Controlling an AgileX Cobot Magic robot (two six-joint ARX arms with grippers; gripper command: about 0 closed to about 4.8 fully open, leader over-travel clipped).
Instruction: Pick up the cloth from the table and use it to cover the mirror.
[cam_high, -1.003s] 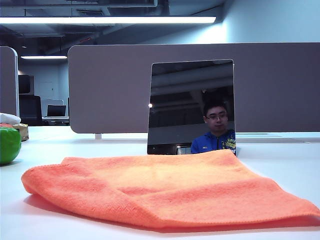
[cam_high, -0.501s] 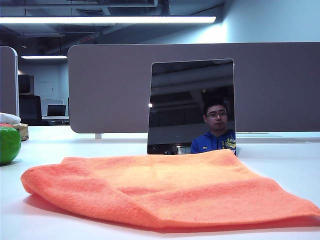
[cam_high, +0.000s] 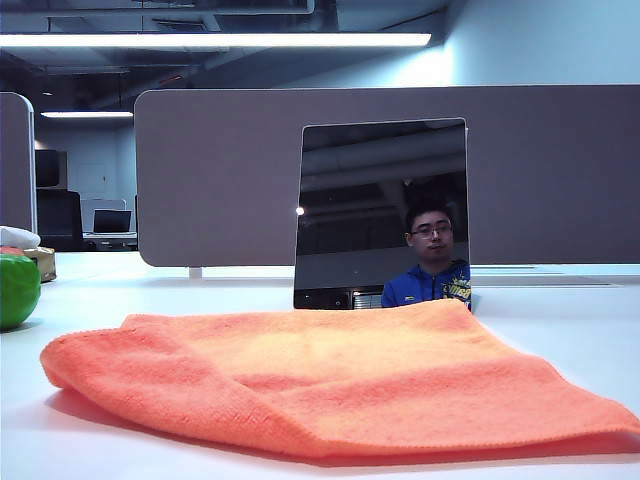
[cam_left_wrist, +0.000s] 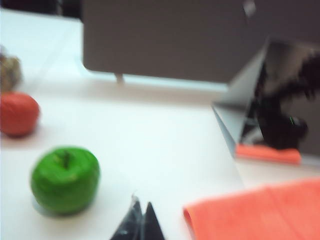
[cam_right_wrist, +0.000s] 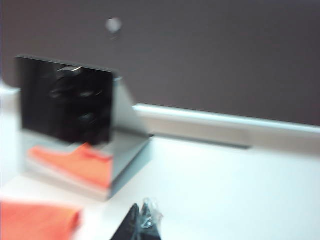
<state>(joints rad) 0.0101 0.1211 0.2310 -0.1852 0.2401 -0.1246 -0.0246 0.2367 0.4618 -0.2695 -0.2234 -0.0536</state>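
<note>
left gripper (cam_left_wrist: 141, 215), right gripper (cam_right_wrist: 141, 212) closed, wrist views only

Both wrist views blurred; cloth (cam_high: 330, 375) lies in front of the mirror (cam_high: 382, 213) base

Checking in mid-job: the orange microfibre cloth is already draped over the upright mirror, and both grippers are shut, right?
Not quite. The orange microfibre cloth is not draped over the upright rectangular mirror; it lies flat on the white table in front of it, as the exterior view shows. The mirror's face is uncovered. The rest holds: the left gripper and right gripper are both shut.
</note>
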